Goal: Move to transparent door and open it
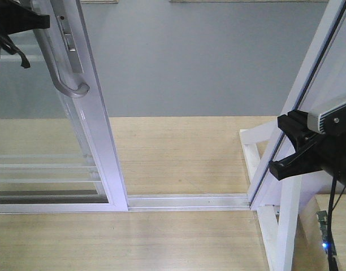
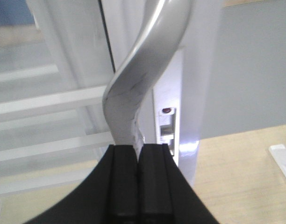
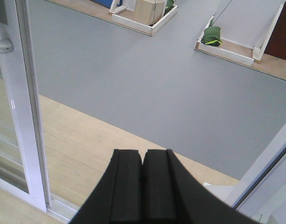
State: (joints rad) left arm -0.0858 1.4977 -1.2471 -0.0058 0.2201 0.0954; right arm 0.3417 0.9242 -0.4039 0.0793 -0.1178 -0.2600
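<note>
Spanning wood floor (image 1: 178, 158), grey floor (image 1: 195, 62) beyond.

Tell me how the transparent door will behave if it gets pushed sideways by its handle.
The transparent door sits in a floor track, so it will probably slide rather than swing or tip. Its framed glass looks rigid and likely heavy. The curved metal handle looks smooth, so the left gripper may slip.
</note>
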